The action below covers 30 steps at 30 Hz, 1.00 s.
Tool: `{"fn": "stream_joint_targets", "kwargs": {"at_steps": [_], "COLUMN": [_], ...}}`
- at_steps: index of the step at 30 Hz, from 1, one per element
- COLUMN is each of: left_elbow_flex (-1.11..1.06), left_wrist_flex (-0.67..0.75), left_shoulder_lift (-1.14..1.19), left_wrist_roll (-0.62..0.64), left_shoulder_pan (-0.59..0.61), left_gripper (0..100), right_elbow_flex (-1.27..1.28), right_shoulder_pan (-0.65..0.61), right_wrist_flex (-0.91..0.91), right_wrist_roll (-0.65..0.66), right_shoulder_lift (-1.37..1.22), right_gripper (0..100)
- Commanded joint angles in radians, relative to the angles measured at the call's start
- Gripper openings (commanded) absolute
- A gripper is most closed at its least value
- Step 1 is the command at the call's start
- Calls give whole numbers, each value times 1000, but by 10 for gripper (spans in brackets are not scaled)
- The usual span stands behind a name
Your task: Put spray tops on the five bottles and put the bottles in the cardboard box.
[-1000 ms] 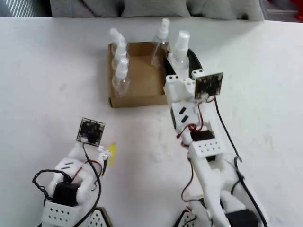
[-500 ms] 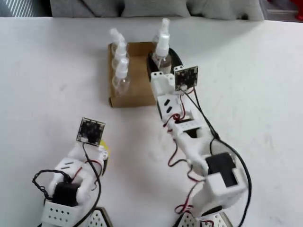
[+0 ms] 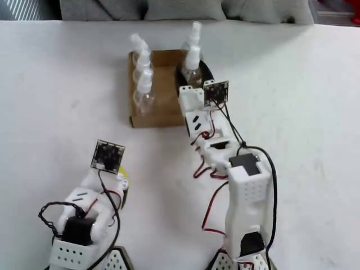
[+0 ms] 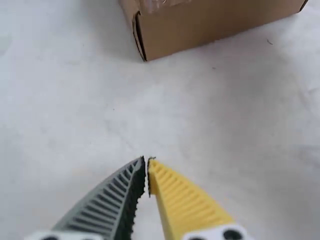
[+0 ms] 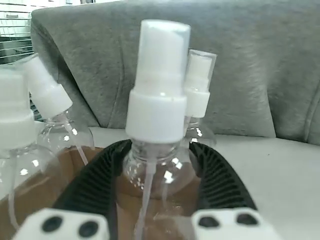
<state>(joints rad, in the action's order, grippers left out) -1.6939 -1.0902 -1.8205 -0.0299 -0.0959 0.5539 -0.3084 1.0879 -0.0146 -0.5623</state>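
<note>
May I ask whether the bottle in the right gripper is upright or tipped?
Upright: the bottle stands vertical in the right gripper, spray top uppermost.

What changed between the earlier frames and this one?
The right gripper, jaws shut on the fifth bottle, swung toward the left arm's side, from beside the cardboard box to over its right part, near the fourth bottle in the far corner. The left gripper drew its yellow jaw in and is shut. The box and three bottles along its left wall stayed put.
</note>
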Motion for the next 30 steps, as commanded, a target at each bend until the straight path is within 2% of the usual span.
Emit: {"fn": "stream_joint_targets", "kwargs": {"at_steps": [1, 30], "left_elbow_flex": [2, 2], "left_wrist_flex": [34, 34], "left_shoulder_lift": [-7, -7], "left_wrist_roll": [-9, -9], "left_shoulder_pan": [12, 12], "left_gripper": [21, 21], "right_elbow_flex": [-77, -80], "right_shoulder_pan": [25, 18], "right_wrist_flex": [25, 25], "right_wrist_roll": [0, 0], "right_shoulder_lift": [-16, -101], "right_gripper": [18, 19]}}
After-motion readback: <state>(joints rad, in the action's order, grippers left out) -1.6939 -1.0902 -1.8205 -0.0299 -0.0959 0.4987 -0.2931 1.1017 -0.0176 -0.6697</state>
